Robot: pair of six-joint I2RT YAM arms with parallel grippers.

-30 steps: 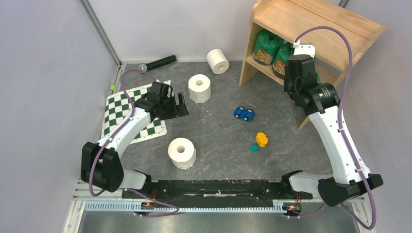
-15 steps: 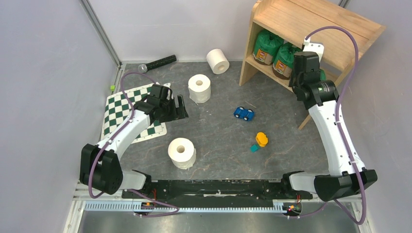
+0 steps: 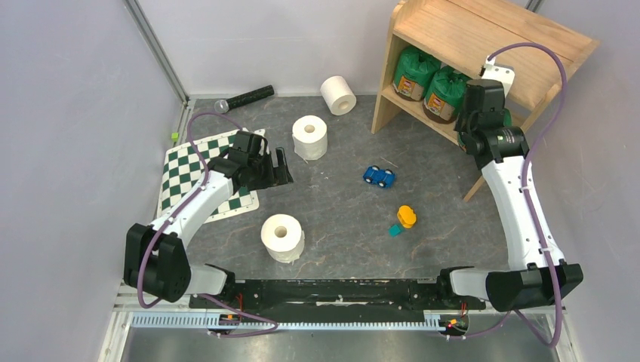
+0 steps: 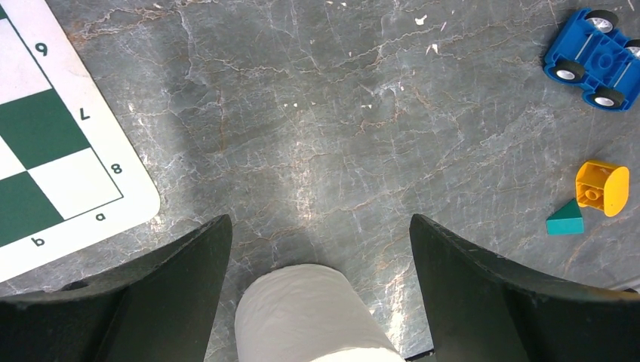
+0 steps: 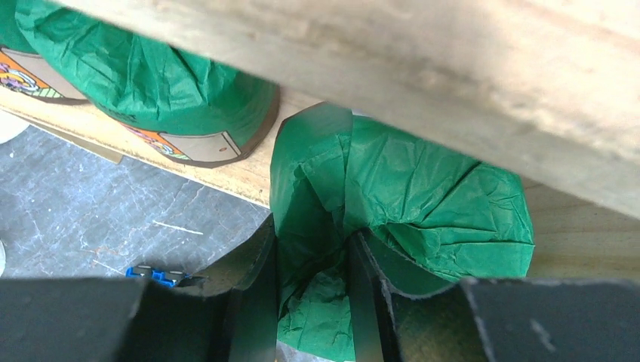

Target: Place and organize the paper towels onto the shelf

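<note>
The right hand has slid rightward along the light wooden two-tier shelf, clamped on the crumpled end of a green plastic-wrapped paper towel roll. That roll now hangs just ahead of the hand, under the upper board and over the lower tier, just beside another green-wrapped roll. I judge the third green one is nearly placed. The left hand has barely shifted, fingers wide apart, with a bare white roll standing clear of them, down on the grey marbled desk
</note>
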